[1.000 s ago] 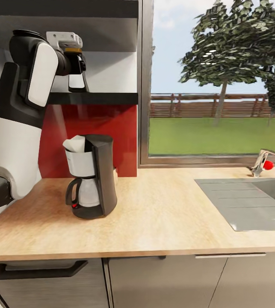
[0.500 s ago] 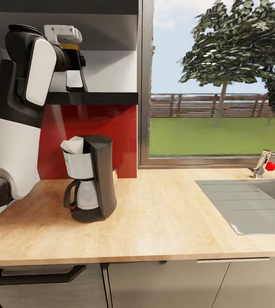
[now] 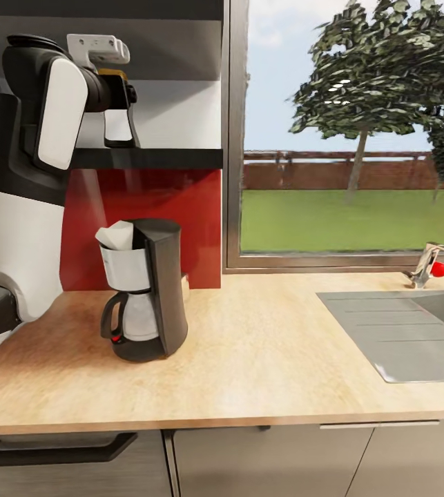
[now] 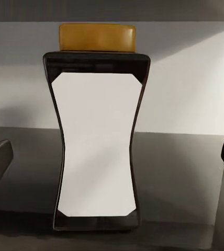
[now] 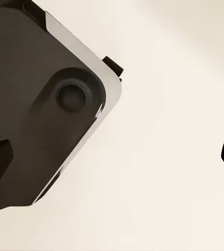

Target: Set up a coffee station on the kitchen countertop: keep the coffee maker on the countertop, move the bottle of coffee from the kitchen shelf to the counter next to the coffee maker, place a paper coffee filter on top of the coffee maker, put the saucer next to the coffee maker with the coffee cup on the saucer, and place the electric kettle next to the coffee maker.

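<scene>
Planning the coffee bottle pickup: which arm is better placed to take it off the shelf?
Left. Its pincer is open and faces the bottle of coffee standing on the shelf, fingertips either side. The right pincer faces elsewhere.

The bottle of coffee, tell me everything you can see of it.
The bottle of coffee is dark and waisted, with a large white label panel and a mustard-yellow cap. It stands upright on the dark shelf against a pale wall. The left hand is right at it, fingers wide at either side, apparently not touching.
</scene>
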Robot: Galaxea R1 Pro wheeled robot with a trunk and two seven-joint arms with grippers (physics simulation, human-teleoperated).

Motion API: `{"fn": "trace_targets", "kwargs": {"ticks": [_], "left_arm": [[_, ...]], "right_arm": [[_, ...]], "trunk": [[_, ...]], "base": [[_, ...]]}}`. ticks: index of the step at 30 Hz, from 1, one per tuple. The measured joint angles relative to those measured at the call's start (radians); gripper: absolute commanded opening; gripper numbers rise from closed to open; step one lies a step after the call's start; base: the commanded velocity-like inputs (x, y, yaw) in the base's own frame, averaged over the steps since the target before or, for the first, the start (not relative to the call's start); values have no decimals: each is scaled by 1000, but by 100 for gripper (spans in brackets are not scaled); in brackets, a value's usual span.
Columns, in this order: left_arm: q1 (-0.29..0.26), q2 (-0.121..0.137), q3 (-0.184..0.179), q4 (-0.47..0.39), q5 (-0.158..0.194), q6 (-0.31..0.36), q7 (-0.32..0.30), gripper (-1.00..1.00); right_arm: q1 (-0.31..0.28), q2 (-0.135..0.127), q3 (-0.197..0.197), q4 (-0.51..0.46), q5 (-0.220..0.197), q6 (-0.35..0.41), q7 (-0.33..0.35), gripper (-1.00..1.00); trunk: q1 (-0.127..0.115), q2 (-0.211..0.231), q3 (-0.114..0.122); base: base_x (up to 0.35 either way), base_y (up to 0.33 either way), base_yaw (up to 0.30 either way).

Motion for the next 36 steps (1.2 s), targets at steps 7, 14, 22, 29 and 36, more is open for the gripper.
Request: {"fn": "trace_targets", "kwargs": {"ticks": [7,14,22,29,36], "left_arm": [[0,0,0,3,0,0,0,100],[0,0,0,6,-2,0,0,100],[0,2,2,9,-3,0,2,100],[0,2,2,11,-3,0,3,100],[0,2,2,11,-3,0,4,100]], "right_arm": [[0,0,0,0,0,0,0,100],[0,0,0,0,0,0,0,100],[0,0,0,0,0,0,0,100],[0,0,0,0,0,0,0,100],[0,0,0,0,0,0,0,100]], "trunk": [[0,0,0],[0,0,0],[0,0,0],[0,0,0],[0,0,0]], "base": [[112,0,0],[46,0,0],[27,5,0],[62,20,0],[11,6,0]]}}
